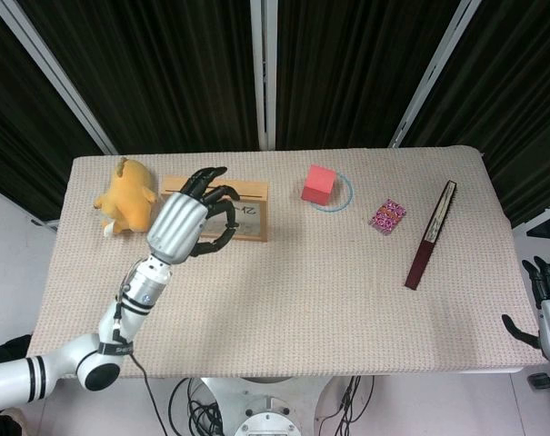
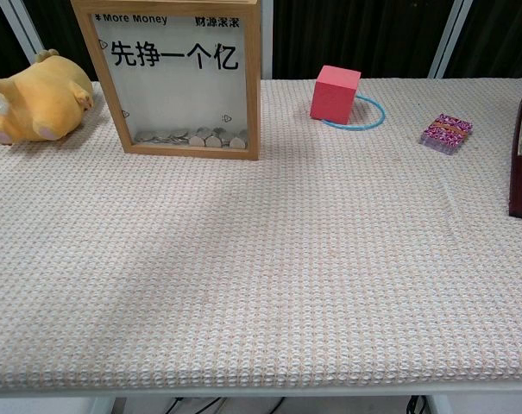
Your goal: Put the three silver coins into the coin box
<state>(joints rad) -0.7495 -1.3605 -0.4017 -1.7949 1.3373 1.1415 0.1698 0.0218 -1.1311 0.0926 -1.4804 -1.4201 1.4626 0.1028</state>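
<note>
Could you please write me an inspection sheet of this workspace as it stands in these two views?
Surface: table under a woven beige cloth, flat.
Job's things: wooden coin box upright at rear left, silver coins lying at its bottom behind the clear front; no loose coins seen on the cloth.
Clutter: yellow plush toy left of the box; red cube on a blue ring; patterned packet; dark folded fan at right.
Hands: left hand over the box top, fingers curled, contents unclear; right hand off the table's right edge.
Cables: bundle under the table's front edge.
Surroundings: black curtains behind.
</note>
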